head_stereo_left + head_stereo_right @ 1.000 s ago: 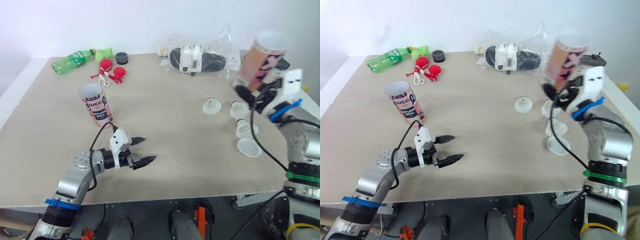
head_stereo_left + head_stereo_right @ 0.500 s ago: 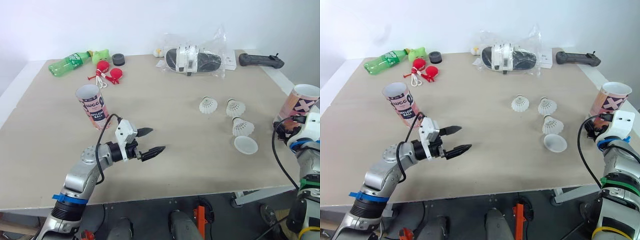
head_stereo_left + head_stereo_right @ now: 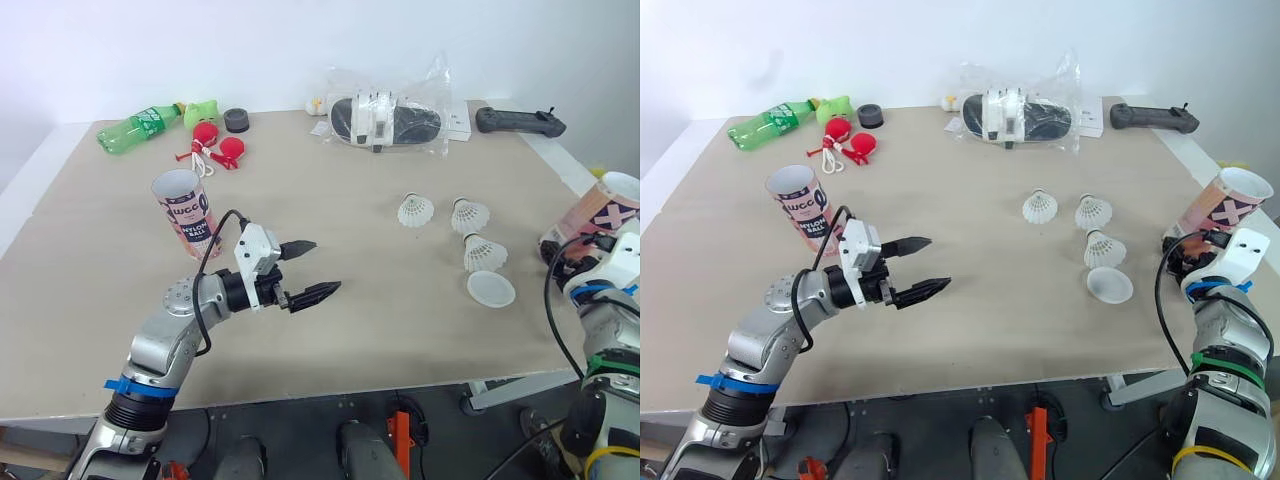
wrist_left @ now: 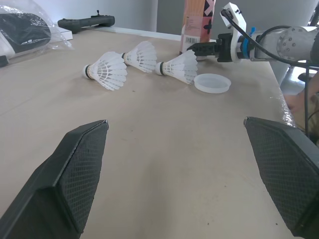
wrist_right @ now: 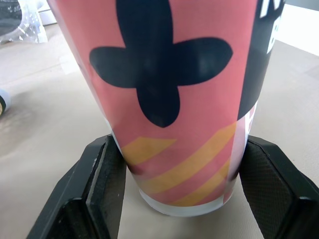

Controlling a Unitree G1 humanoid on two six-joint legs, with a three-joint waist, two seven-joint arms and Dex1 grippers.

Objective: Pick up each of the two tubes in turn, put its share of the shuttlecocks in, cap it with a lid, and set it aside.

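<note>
The right wrist view shows the right gripper (image 5: 182, 199) clamped from both sides on the base of one tube (image 3: 1225, 205). The eye views show this tube's open top, tilted, at the table's (image 3: 400, 335) right edge. The second tube (image 3: 190, 215) stands near the left edge. The left gripper (image 3: 327, 266) gapes wide mid-table. Three shuttlecocks (image 3: 416, 210) and one lid (image 3: 491, 289) lie toward the right edge.

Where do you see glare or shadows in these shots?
Left eye view: glare streaks on the crinkled clear plastic bag. Left wrist view: soft shadows under the three white shuttlecocks. Right wrist view: dim shade beneath the pink patterned cardboard tube.
</note>
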